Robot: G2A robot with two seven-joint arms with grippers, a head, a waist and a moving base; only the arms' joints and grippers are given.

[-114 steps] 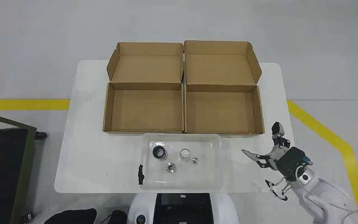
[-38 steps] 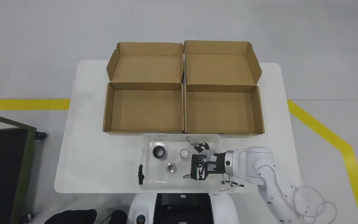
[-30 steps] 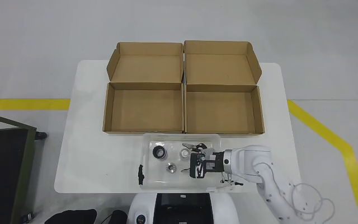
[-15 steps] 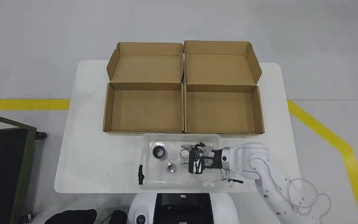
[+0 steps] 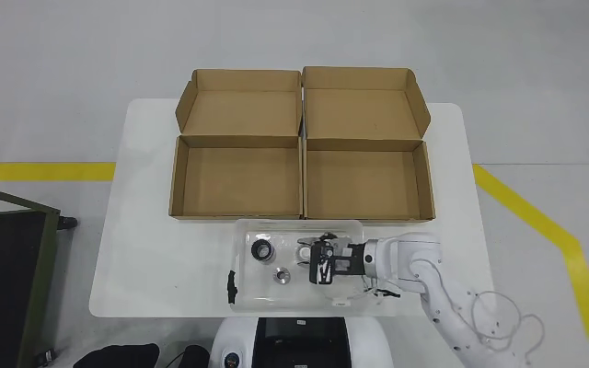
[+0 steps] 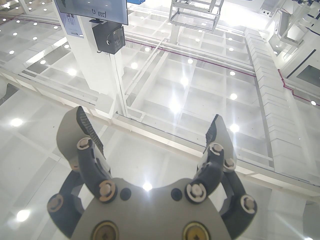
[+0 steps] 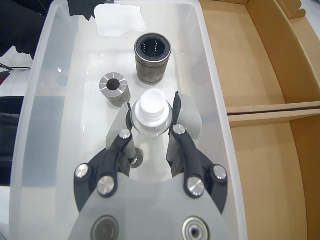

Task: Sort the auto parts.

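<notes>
White rounded table [image 5: 138,184] on a grey floor crossed by a yellow line [image 5: 55,171]. Along the table's far edge, side by side: left open brown cardboard box [image 5: 236,181] and right open brown cardboard box [image 5: 366,184], both bare inside. At the near edge: clear plastic bin [image 7: 35,81] holding all the parts seen, namely a dark steel cylindrical bearing [image 7: 152,58], a short silver cylinder with a centre hole [image 7: 114,89], a white stepped plastic part on a round base [image 7: 152,101] and a small metal piece [image 7: 137,159], partly hidden. Right gripper [image 7: 151,116]: inside the bin, jaws pressed to either side of the white part, which rests on the bin floor. Left gripper [image 6: 148,126]: raised toward the ceiling, jaws apart, holding nothing. Progress: nothing sorted yet, first pick in hand.
</notes>
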